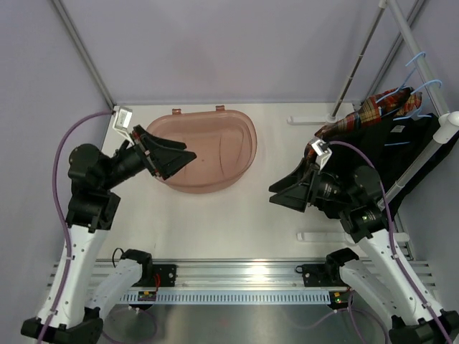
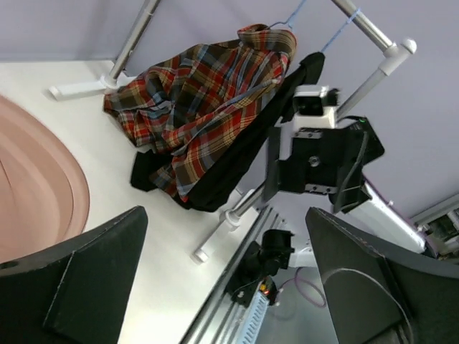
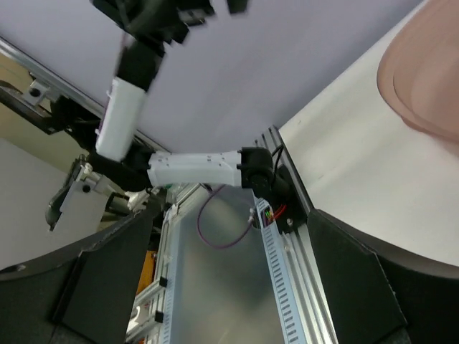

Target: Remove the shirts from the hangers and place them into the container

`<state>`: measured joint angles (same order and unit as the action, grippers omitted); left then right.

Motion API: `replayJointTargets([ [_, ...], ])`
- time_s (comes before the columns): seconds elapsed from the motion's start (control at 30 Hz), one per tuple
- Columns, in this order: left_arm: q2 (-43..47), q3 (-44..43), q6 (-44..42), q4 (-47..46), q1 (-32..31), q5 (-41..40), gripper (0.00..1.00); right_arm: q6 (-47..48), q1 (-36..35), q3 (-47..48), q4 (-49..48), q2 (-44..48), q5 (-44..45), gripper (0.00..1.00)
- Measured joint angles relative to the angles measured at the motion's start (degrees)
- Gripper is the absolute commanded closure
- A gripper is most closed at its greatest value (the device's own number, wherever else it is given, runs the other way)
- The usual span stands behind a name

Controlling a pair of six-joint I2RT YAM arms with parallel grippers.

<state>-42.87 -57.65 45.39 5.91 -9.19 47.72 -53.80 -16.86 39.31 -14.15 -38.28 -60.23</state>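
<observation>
Pale lilac walls close in a white worktop (image 1: 272,229) where the job appears not yet begun. At upper right of the overhead view, the plaid shirt (image 1: 362,115) and the larger black shirt (image 1: 401,143) hang bunched together against the white rack pole (image 1: 423,64). The light-blue hangers (image 1: 419,75) hook over the pole above them, and the shirts' lower folds slump onto the worktop. The container (image 1: 247,136), a pinkish-brown tub at upper centre-left, shows no garment inside. The left hand (image 1: 178,161) hangs spread wide over the tub's left edge, gripping nothing. The right hand (image 1: 276,197), just left of the shirts, is likewise spread and empty, and points away from them. By this evidence both shirts remain to be unhooked and carried across to the tub.
</observation>
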Motion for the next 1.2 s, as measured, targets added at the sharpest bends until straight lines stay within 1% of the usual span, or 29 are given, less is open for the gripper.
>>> replayJointTargets([
  [0.07, -4.07, -8.15, -4.28, 5.03, -5.22, -4.46, 0.01, 5.35, -4.57, 0.79, 6.43, -1.73, 2.78, 0.00],
  [0.13, -9.25, -16.92, -8.90, 11.56, -12.41, -12.04, 0.01, 10.19, -7.76, 2.58, 13.14, -3.13, 6.62, 0.01],
  [0.2, -13.77, -22.99, -12.26, 14.95, -17.38, -17.86, 0.01, 15.10, -12.20, 4.76, 18.82, -5.07, 12.57, 0.00],
  [0.23, -15.61, -24.70, -13.51, 16.17, -19.06, -20.35, 0.01, 17.27, -13.97, 5.75, 21.22, -6.01, 16.26, 0.00],
  [0.37, -21.86, -26.86, -17.68, 20.76, -24.15, -31.98, 0.01, 24.28, -21.81, 7.21, 28.15, -9.81, 35.10, 0.01],
  [0.43, -24.17, -26.88, -19.26, 22.21, -25.86, -35.08, 0.01, 26.69, -25.66, 7.23, 30.47, -11.93, 44.78, 0.00],
  [0.53, -26.91, -27.06, -21.84, 23.30, -26.86, -36.48, 0.01, 28.79, -29.70, 7.23, 31.67, -16.46, 58.60, 0.00],
  [0.67, -28.96, -28.63, -23.10, 22.95, -26.93, -35.32, 0.01, 28.33, -31.36, 7.28, 31.67, -22.99, 74.29, 0.01],
  [0.73, -28.68, -27.93, -22.75, 20.31, -26.86, -33.92, 0.01, 27.52, -31.36, 6.71, 30.16, -24.65, 77.79, 0.01],
  [0.83, -28.22, -27.08, -22.38, 16.15, -26.64, -30.82, 0.01, 27.04, -31.41, 5.22, 26.77, -25.35, 78.20, 0.01],
  [0.93, -29.20, -28.83, -22.77, 15.54, -26.82, -28.68, 0.01, 27.36, -32.04, 5.40, 25.27, -27.58, 79.14, 0.01],
  [1.03, -33.62, -36.24, -25.03, 17.70, -29.53, -29.20, 0.01, 28.70, -35.43, 7.10, 25.53, -32.22, 82.12, 0.01],
  [1.13, -40.13, -46.64, -28.63, 21.62, -35.04, -32.76, 0.01, 29.99, -41.09, 10.71, 27.41, -37.64, 86.36, 0.01],
  [1.2, -43.45, -51.17, -30.69, 22.64, -37.79, -33.97, 0.01, 30.32, -44.39, 12.50, 27.47, -40.13, 88.26, 0.01],
])
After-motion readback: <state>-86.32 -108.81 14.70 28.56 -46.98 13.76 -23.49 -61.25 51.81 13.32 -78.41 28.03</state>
